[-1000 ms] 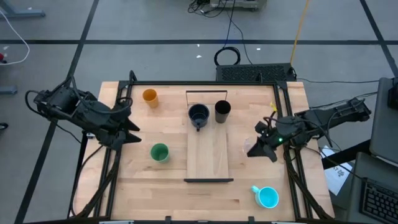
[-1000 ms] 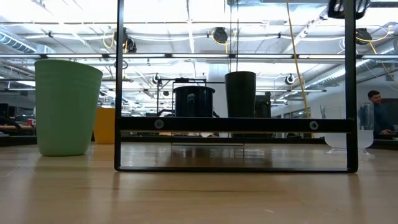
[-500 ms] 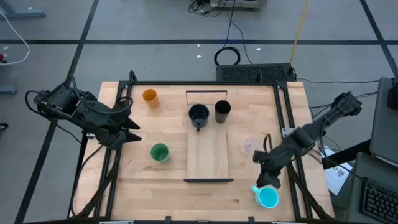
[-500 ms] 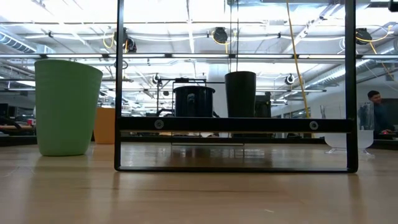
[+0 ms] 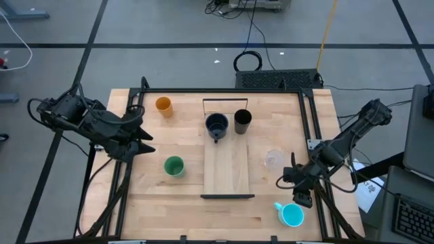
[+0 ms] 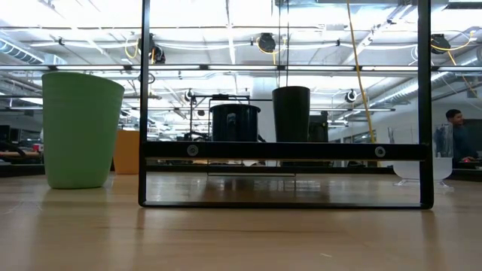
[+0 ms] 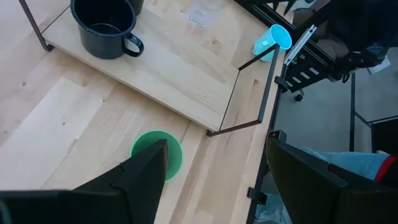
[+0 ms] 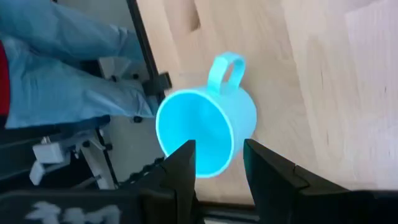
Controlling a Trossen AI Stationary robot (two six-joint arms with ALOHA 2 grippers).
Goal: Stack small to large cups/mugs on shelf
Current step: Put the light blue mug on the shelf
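- The shelf (image 5: 228,169) is lying along the middle of the table (image 5: 149,203), and it is serving here as the reference.
- The dark mug (image 5: 217,125) and the black cup (image 5: 243,120) are standing side by side on the shelf's far end, just apart, the mug on the left with its handle pointing down the board.
- The orange cup (image 5: 163,105) is standing off the shelf's far left corner, on the table.
- The green cup (image 5: 174,166) is standing upright on the table, just left of the shelf's middle.
- The clear cup (image 5: 274,160) is standing right of the shelf's middle, near it.
- The blue mug (image 5: 291,214) is sitting past the shelf's near right corner, on the table.
- The right gripper (image 5: 299,192) is hovering just beside the blue mug, on its far side, fingers spread and gripping nothing; its wrist view shows the mug's rim between the fingertips (image 8: 180,163).
- The left gripper (image 5: 144,141) is waiting well left of the shelf at the table's edge, fingers spread and empty.
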